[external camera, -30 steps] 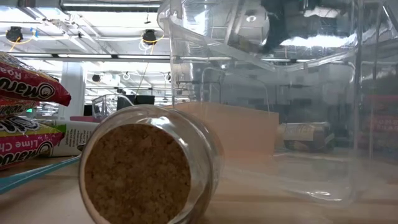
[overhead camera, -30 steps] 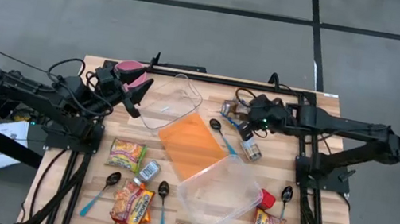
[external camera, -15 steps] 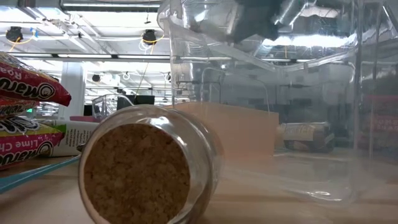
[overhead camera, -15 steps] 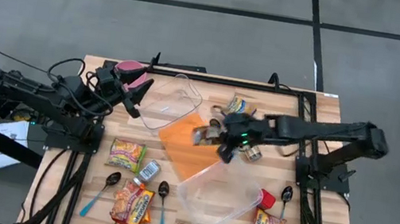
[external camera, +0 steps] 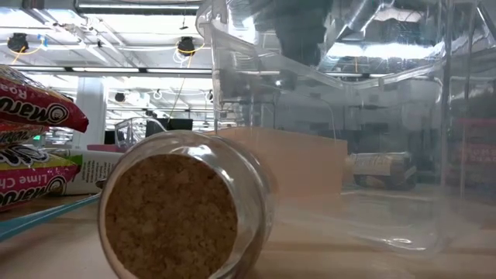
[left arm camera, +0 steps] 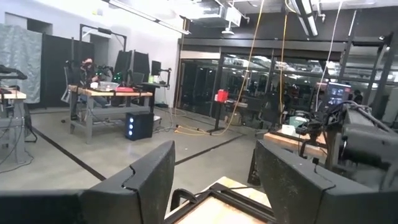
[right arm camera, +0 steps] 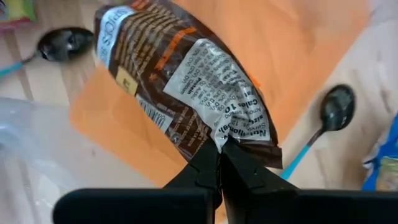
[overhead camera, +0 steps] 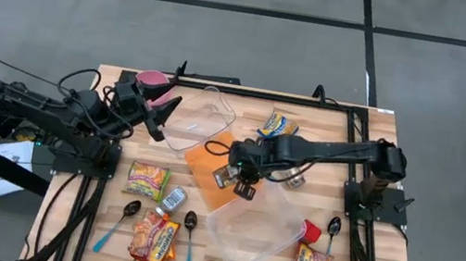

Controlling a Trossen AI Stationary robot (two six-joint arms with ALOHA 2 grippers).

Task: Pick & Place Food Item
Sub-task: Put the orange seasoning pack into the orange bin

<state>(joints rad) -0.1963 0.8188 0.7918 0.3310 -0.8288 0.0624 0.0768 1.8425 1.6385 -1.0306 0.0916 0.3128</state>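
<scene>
The right pincer (right arm camera: 219,163) is clamped tight on one corner of a brown snack packet (right arm camera: 186,81), which hangs from its tips with the printed back toward the wrist camera. Directly under the packet lies the orange lid (right arm camera: 311,56); a blue-handled spoon (right arm camera: 323,121) rests just beside the lid's edge.

A second ago this arm was back near the right side of the surface, close to another snack packet (overhead camera: 278,123). It has since swung across, and in the high view the right pincer (overhead camera: 243,185) now hangs with the packet (overhead camera: 227,177) over the lid (overhead camera: 219,168), just short of the near rim of the clear container (overhead camera: 275,250). I judge the pick is done and the carry is nearly over; the release into the container is what remains.

The high view gives this placing, but the grip itself is too small there; only the wrist view shows the pinch on the packet's corner. The low view shows mainly a cork-stoppered jar (external camera: 182,213) and the container wall, no clear gripper.

Farther off, the left pincer (overhead camera: 160,119) waits by a second clear tub (overhead camera: 202,116), fingers (left arm camera: 140,180) parted on nothing, unchanged over that second.
</scene>
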